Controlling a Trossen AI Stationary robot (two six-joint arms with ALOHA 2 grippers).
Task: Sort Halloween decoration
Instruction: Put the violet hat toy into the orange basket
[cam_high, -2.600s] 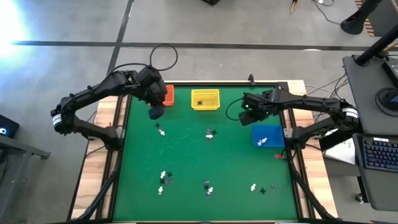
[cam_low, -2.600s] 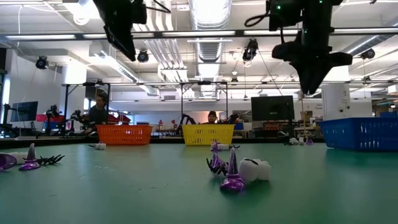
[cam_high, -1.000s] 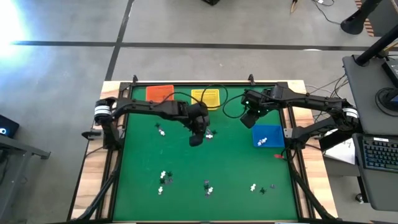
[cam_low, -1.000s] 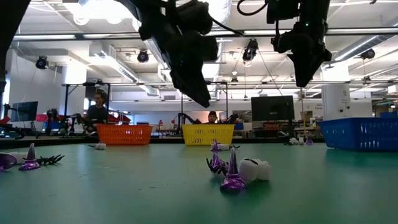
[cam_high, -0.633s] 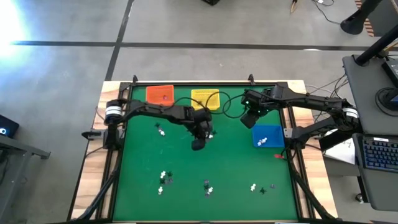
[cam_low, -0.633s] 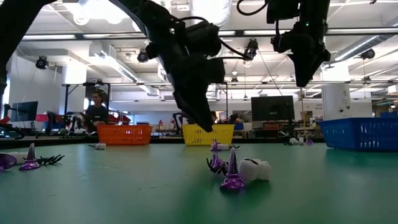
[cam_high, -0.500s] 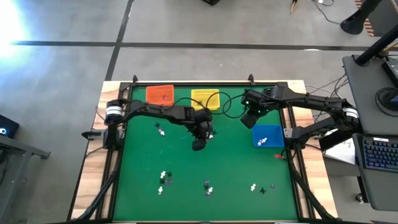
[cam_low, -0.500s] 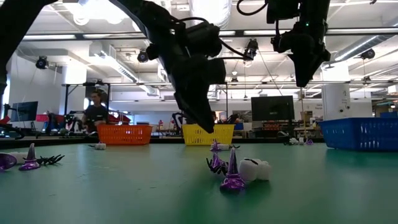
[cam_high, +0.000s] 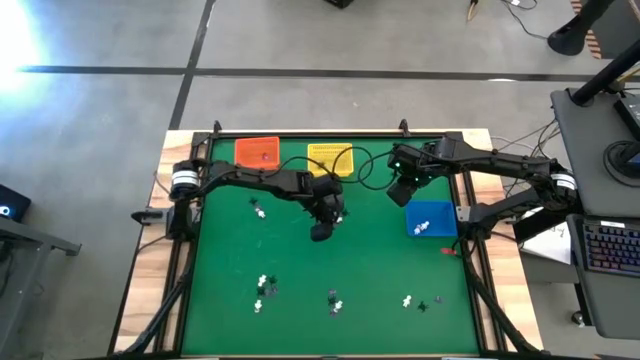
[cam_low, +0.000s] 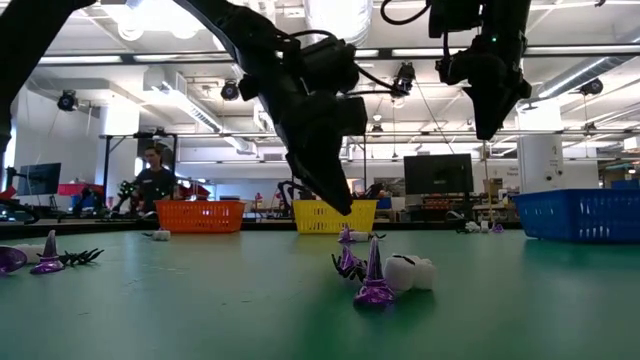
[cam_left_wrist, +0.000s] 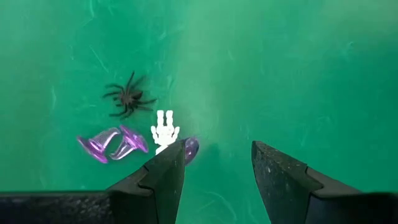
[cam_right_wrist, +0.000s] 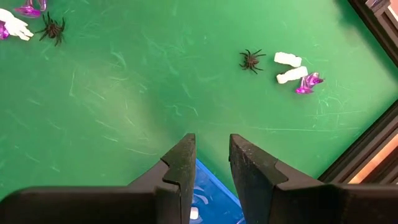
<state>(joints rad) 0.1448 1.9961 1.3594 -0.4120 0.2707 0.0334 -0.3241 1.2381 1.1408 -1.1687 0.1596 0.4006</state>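
The Halloween decoration lies in small clusters on the green mat. One cluster (cam_high: 339, 215) at the table's middle holds a black spider (cam_left_wrist: 129, 98), a white skeleton (cam_left_wrist: 165, 130) and purple hats (cam_left_wrist: 112, 143). My left gripper (cam_left_wrist: 217, 149) hangs open just above the mat beside this cluster, slanting down; a purple piece (cam_left_wrist: 191, 148) lies by one fingertip. In the low view the left gripper (cam_low: 338, 203) is a little above the mat. My right gripper (cam_high: 400, 190) waits high by the blue basket (cam_high: 432, 218), open, with nothing between its fingers (cam_right_wrist: 180, 163).
An orange basket (cam_high: 257, 151) and a yellow basket (cam_high: 331, 158) stand along the far edge. The blue basket holds white pieces. More trinkets lie at the left (cam_high: 258, 209) and along the near edge (cam_high: 264, 288), (cam_high: 335, 300), (cam_high: 410, 300).
My left gripper has sunk toward the mat by the middle cluster, staying open. The trinkets have not moved.
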